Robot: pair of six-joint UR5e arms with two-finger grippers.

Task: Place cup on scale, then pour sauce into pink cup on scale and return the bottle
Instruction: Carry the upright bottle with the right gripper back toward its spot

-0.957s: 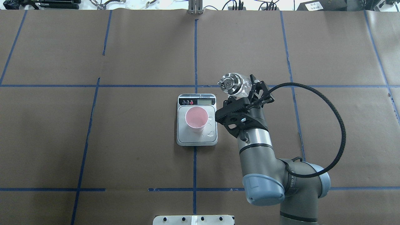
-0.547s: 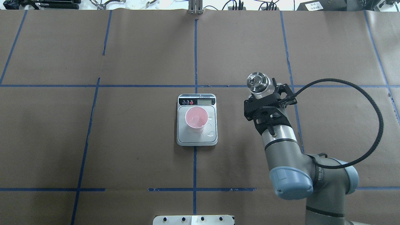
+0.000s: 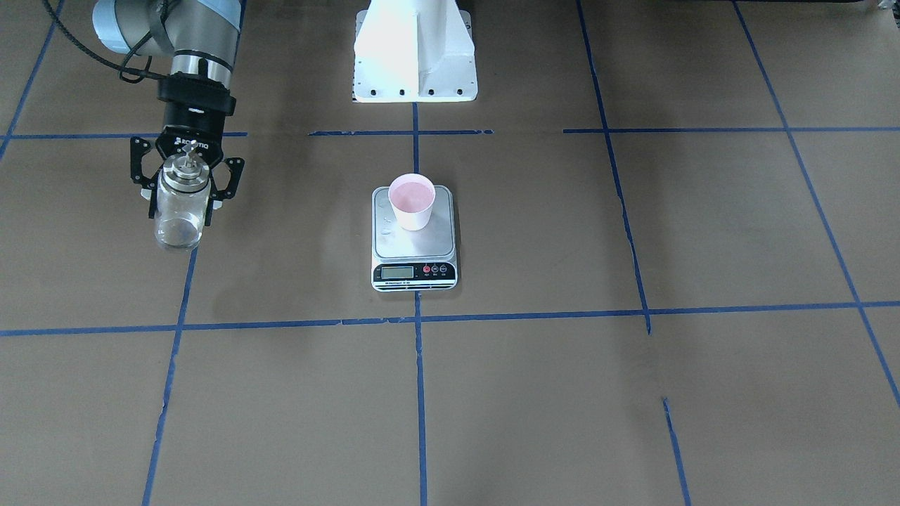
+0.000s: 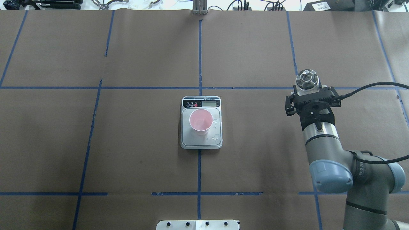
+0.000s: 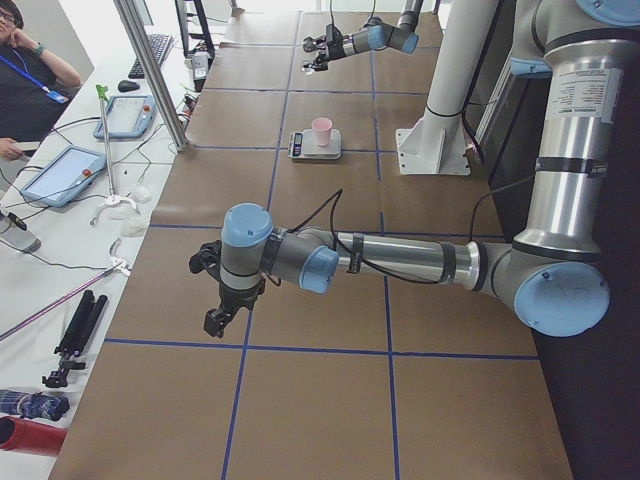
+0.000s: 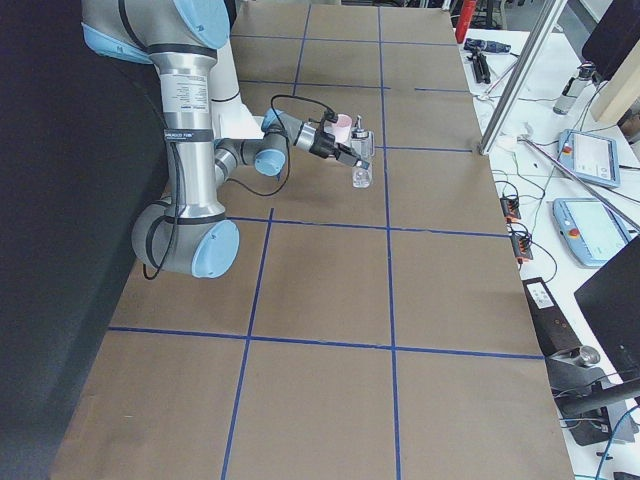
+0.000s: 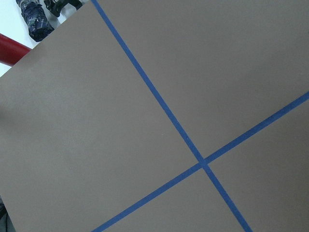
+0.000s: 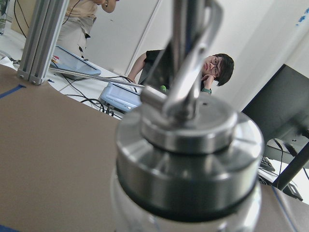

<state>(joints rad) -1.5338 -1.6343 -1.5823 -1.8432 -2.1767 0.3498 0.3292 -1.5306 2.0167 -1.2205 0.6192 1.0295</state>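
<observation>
We found the table (image 4: 127, 143) covered edge to edge in brown paper, ruled into large rectangles by blue tape lines (image 4: 199, 48). From overhead, the scale (image 4: 195, 141) lay flat on the paper near the middle, straddling the central tape line, its black display strip toward 12 o'clock. At 6 o'clock from it, well apart at the table's edge, sat a white mounting plate (image 4: 198, 225) with a row of dark bolts. At 7 o'clock from the scale, one cross line showed a gap.

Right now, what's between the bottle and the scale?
Nothing: only bare brown paper lies between the bottle and the scale, in the overhead view.
</observation>
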